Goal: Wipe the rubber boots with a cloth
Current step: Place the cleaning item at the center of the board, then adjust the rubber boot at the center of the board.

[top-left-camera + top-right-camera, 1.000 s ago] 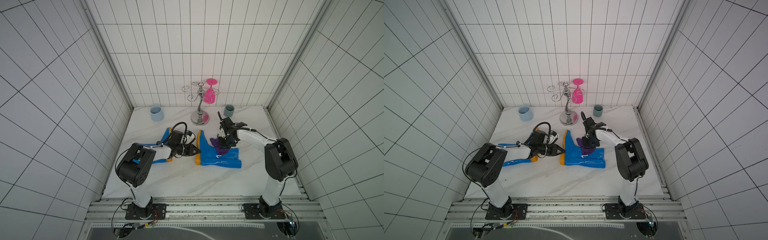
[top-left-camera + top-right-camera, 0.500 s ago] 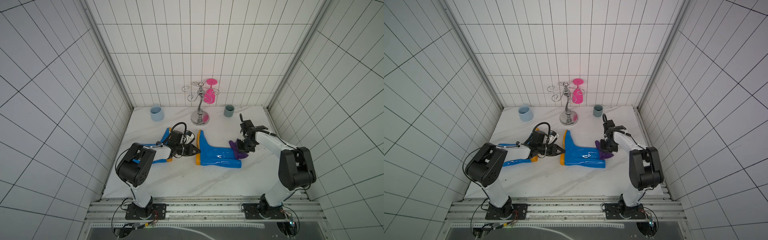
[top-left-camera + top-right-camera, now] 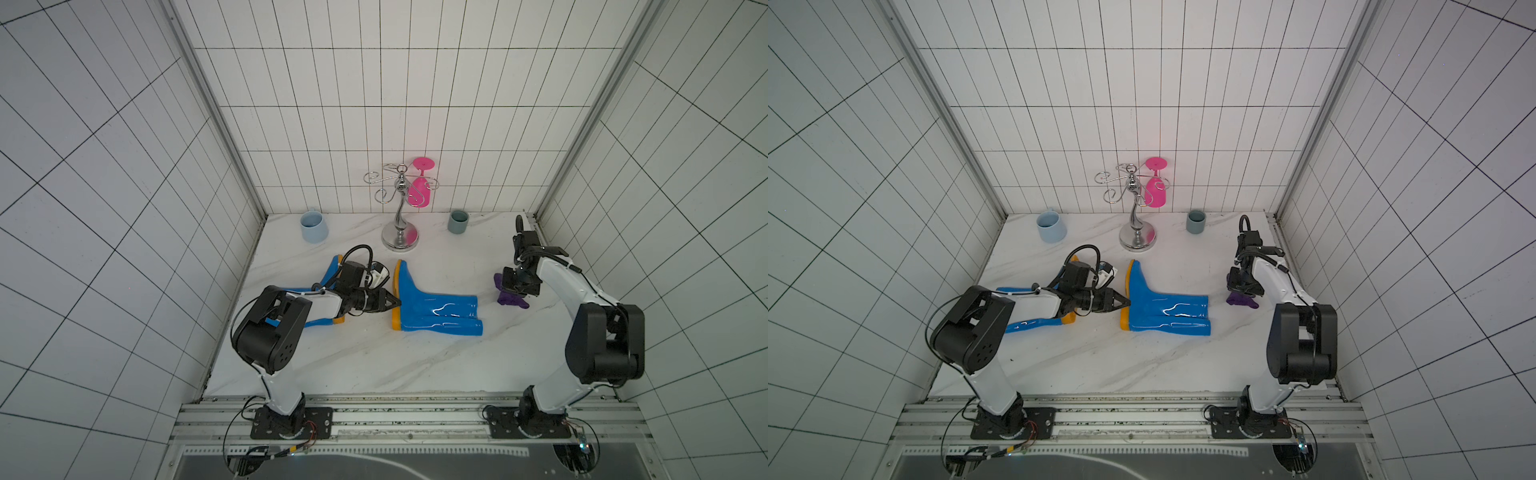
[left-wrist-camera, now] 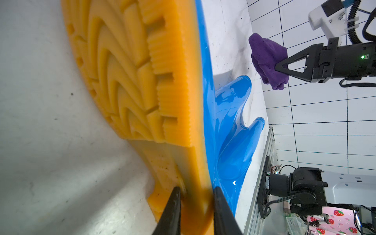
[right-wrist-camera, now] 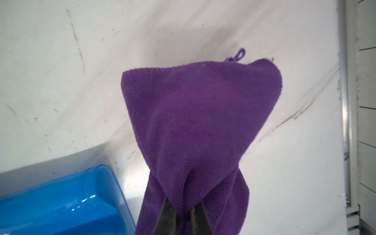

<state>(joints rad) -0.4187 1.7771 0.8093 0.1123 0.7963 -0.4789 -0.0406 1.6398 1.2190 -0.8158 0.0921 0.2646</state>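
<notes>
One rubber boot (image 3: 436,309) lies on its side mid-table, glossy blue, its orange sole (image 4: 142,71) facing left. My left gripper (image 3: 395,305) (image 4: 196,195) is shut on the heel edge of that sole. A second rubber boot (image 3: 331,272) (image 3: 1025,326) lies under my left arm, mostly hidden. My right gripper (image 3: 509,291) (image 5: 183,205) is shut on the purple cloth (image 3: 513,299) (image 5: 199,122). The cloth hangs bunched to the right of the boot's open top (image 5: 101,183), apart from it.
Along the back wall stand a light-blue mug (image 3: 314,226), a chrome hanging rack (image 3: 400,232) with a pink glass (image 3: 417,191), and a grey-green cup (image 3: 458,221). A metal rail (image 5: 345,101) edges the table close to the cloth.
My right gripper has carried the cloth rightward from the boot's foot, along the shaft and off past its open top. The left gripper has kept its hold on the sole.
</notes>
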